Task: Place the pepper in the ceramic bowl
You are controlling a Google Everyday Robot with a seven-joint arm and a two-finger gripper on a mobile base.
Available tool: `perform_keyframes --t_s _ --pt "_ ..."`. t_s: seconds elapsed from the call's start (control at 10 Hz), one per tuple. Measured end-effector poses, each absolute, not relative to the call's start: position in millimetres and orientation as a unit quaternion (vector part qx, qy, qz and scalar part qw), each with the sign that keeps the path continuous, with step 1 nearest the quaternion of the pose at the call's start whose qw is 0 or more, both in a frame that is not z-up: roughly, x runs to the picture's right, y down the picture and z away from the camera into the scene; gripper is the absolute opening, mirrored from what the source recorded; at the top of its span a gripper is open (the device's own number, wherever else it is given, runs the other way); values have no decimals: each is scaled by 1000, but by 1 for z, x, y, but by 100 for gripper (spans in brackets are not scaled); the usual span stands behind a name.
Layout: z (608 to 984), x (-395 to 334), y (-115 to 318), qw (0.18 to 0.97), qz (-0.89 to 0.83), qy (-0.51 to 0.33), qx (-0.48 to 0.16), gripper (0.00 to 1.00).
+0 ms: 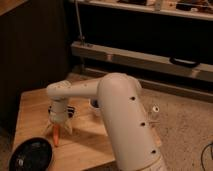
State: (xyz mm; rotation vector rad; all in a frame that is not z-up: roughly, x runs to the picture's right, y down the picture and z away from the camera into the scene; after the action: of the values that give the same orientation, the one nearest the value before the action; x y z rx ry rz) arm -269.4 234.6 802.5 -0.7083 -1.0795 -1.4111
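Camera view | gripper (57, 131) jaws spread wide | straddling pepper (56, 135) on table (30, 107)

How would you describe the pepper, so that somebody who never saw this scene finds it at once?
Look at the wooden table, near its front left. The gripper hangs there, open, and the pepper stands between its fingers. It is slim, orange and tapered, unlike the round dark bowl beside it.
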Motion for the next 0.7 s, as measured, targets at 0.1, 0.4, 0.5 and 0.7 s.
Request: perform_keyframes --t_s 0.1,0.4,0.5,0.7 --pt "802 -270 235 575 -603 -461 -305 80" --pt "802 -270 235 573 -603 -462 -308 56" --pt "802 -270 235 573 -602 -463 -309 45" --pt "802 -270 235 572 -601 -463 -311 31"
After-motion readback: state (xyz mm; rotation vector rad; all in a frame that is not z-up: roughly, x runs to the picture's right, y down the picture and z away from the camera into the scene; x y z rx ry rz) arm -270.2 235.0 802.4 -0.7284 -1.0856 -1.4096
